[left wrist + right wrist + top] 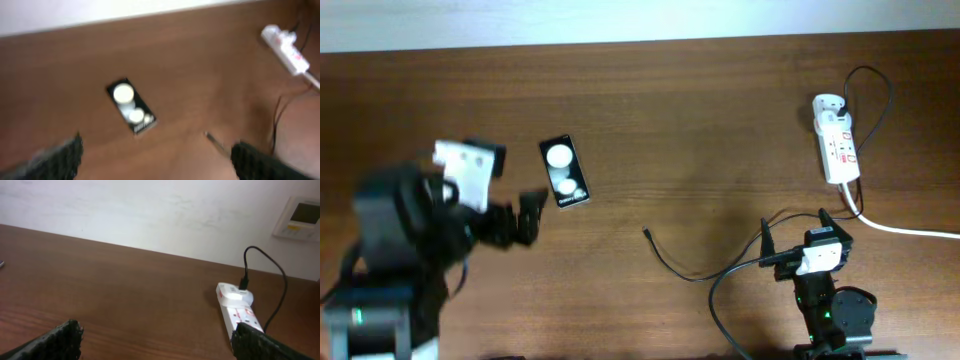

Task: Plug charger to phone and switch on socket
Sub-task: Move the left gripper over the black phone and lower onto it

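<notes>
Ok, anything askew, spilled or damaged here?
Nothing spilled or damaged. The phone lies at a slant, and the charger tip lies loose, apart from it; the adapter sits in the socket.

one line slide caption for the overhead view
Phone near the open left gripper, charger tip loose mid-table, adapter in the socket beyond the open right gripper.

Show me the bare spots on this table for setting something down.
Widest bare wood: the middle, between the glossy black phone and the white power strip, above the thin black charger cable. The band along the table's back edge is bare too. Crowded: front right, where cable runs by the right gripper near the thick white cord.
</notes>
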### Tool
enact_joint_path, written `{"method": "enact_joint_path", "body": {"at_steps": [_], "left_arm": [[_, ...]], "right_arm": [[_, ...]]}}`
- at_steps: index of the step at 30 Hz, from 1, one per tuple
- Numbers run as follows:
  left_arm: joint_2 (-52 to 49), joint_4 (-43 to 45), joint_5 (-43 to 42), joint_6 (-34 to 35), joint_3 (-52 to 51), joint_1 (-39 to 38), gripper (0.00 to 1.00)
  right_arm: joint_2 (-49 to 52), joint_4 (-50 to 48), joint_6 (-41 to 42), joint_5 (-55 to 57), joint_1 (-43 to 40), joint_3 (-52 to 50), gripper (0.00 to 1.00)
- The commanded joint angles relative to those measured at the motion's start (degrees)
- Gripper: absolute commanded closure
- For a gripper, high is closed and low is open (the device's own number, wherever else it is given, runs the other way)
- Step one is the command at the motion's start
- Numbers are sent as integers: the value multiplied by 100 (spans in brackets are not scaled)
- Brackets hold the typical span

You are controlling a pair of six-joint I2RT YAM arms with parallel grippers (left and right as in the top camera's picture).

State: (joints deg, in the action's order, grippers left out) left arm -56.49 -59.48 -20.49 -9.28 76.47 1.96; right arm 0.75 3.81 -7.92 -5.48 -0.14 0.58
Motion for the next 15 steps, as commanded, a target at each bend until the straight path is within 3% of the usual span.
{"method": "enact_joint_path", "body": {"at_steps": [1, 3, 4, 5, 9, 14, 15], "left_arm": [[-1392, -601, -286, 107, 1414, -4, 1], [-2083, -468, -404, 103, 1456, -4, 6], [-2398, -402, -625, 103, 1456, -9, 62], [-2662, -424, -721, 107, 1456, -9, 96], [-3788, -632, -656, 258, 1445, -31, 100], [-4358, -461, 275, 743, 1443, -472, 100], [-4385, -422, 940, 1067, 1443, -621, 90]], "right_arm": [[-39, 31, 0, -9, -35, -26, 1], [-39, 31, 0, -9, -35, -26, 1], [-39, 31, 0, -9, -35, -26, 1], [-39, 31, 0, -9, -35, -26, 1], [-39, 31, 0, -9, -35, -26, 1], [-39, 31, 0, -9, -35, -26, 1], [-39, 31, 0, -9, -35, -26, 1]]}}
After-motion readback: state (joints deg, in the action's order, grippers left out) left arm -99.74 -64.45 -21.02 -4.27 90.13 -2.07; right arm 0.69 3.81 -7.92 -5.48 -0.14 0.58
